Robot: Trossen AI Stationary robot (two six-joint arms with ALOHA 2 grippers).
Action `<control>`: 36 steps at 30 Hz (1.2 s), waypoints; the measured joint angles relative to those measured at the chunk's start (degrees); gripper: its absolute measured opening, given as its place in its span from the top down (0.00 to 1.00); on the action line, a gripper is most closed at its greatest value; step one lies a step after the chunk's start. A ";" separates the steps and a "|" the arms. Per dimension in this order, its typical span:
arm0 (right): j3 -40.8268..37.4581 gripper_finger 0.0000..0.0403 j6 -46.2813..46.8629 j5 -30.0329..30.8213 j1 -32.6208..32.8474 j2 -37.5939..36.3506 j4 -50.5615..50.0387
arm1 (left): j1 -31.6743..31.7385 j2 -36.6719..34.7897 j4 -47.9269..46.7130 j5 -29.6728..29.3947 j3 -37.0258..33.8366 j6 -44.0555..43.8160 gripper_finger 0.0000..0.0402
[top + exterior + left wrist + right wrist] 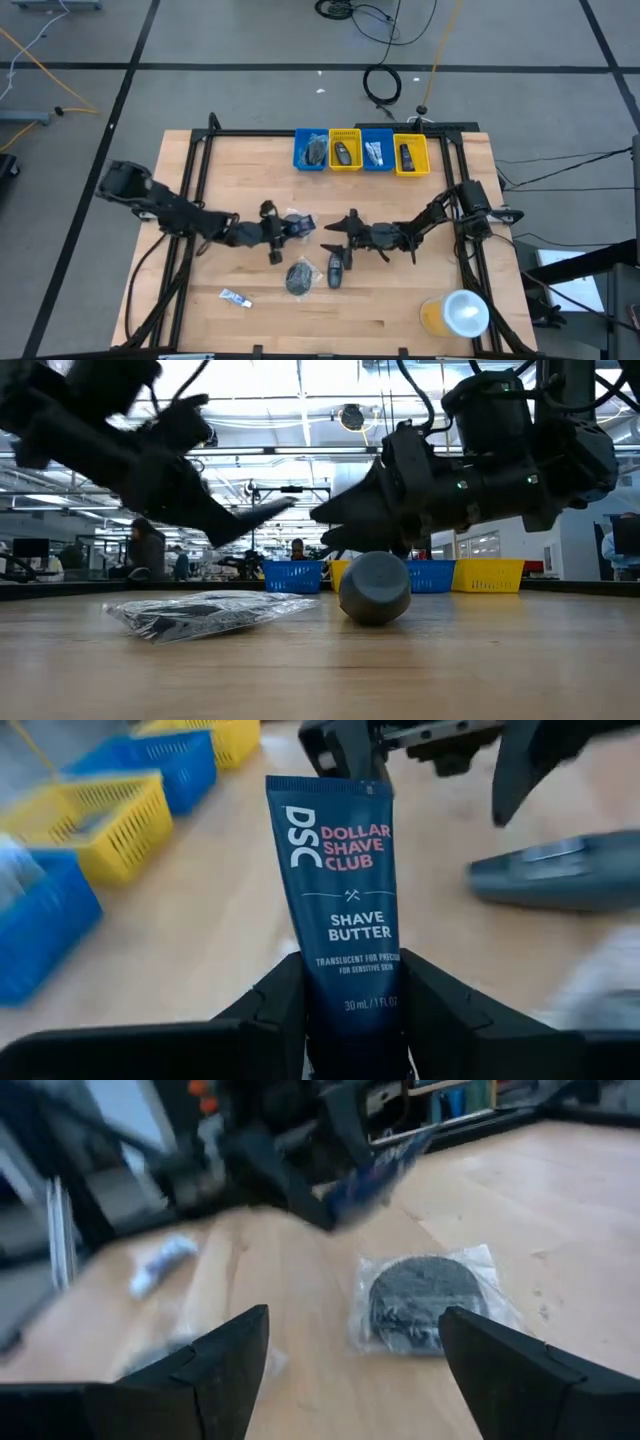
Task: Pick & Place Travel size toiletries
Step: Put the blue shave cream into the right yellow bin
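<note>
Now our left gripper (350, 1010) is clamped on the shave butter tube (340, 890); our right gripper (350, 1370) gapes empty. Next, we carry it to our right gripper.

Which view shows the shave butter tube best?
Left wrist view: the shave butter tube fills the frame, label readable, clamped between the left gripper fingers. High view shows a small blue shape; right wrist view a blurred blue strip.

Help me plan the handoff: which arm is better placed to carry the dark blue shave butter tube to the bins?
Left. Its claw is shut on the dark blue shave butter tube. The right claw is open and holds nothing, facing a clear-wrapped dark round piece.
</note>
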 joint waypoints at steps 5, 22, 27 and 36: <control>-0.17 0.33 17.50 -6.11 -4.10 -4.77 -6.23 | 2.72 7.23 1.91 -0.94 2.54 9.65 0.70; 3.63 0.67 19.02 -8.87 -6.92 -8.23 -22.42 | 3.24 15.23 1.84 0.18 10.12 18.53 0.66; 3.56 0.89 18.49 -8.80 -6.90 -8.21 -24.40 | 3.24 15.23 1.93 0.13 10.09 18.52 0.66; 3.56 0.97 16.36 -6.89 -6.80 -8.19 -26.32 | 3.44 14.94 1.88 0.34 10.09 17.42 0.53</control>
